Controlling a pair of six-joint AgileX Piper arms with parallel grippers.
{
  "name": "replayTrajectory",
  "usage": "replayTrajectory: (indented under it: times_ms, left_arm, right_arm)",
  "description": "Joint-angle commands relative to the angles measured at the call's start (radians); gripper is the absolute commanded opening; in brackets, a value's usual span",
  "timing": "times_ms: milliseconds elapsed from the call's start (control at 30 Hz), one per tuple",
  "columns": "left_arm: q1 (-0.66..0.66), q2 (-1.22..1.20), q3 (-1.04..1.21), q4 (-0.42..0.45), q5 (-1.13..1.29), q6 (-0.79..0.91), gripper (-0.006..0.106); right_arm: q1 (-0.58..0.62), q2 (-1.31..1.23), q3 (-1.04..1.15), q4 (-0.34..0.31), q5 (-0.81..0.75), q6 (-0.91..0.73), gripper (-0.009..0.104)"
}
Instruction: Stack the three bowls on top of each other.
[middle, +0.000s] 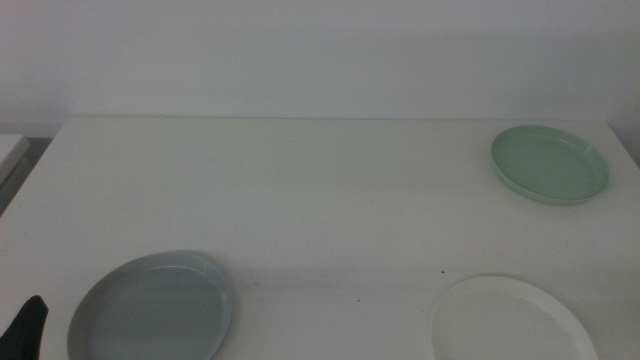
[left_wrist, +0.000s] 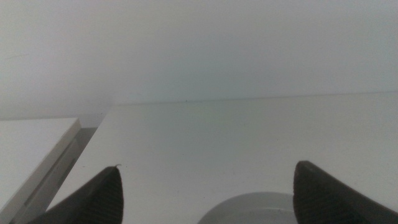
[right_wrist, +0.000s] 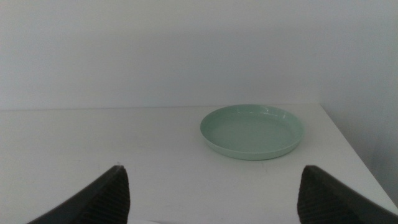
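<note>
Nearest: grey-blue bowl (middle: 150, 308) front-left, white bowl (middle: 512, 322) front-right, mint green bowl (middle: 549, 163) far right; all lie apart on the table (middle: 320, 200), so nothing is stacked yet. Left gripper (left_wrist: 205, 198) spread above the grey-blue bowl's rim (barely visible); right gripper (right_wrist: 214, 198) spread, facing mint.

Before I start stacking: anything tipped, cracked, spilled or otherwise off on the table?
Nothing stands out. The grey-blue bowl, white bowl and mint green bowl all sit flat, upright, empty and apart on the table. The left gripper and right gripper are open and hold nothing.
</note>
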Motion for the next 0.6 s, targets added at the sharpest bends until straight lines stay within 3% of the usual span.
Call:
replayTrajectory:
  times_ms: [0, 233, 333, 433, 567]
  left_arm:
    - [0.001, -0.004, 0.0, 0.001, -0.014, -0.001, 0.094]
    - [0.001, -0.004, 0.0, 0.001, -0.014, -0.001, 0.094]
    - [0.001, -0.004, 0.0, 0.001, -0.014, -0.001, 0.094]
    - [0.001, -0.004, 0.0, 0.001, -0.014, -0.001, 0.094]
    - [0.001, -0.004, 0.0, 0.001, -0.014, -0.001, 0.094]
  right_arm:
    - [-0.007, -0.005, 0.004, 0.006, -0.008, -0.005, 0.093]
    - [-0.007, 0.0, -0.017, 0.025, -0.007, 0.047, 0.093]
    - [-0.007, 0.123, -0.099, 0.025, 0.021, 0.074, 0.093]
    - [-0.007, 0.289, -0.23, 0.037, 0.126, 0.095, 0.093]
    - [-0.007, 0.499, -0.434, 0.068, 0.419, 0.119, 0.093]
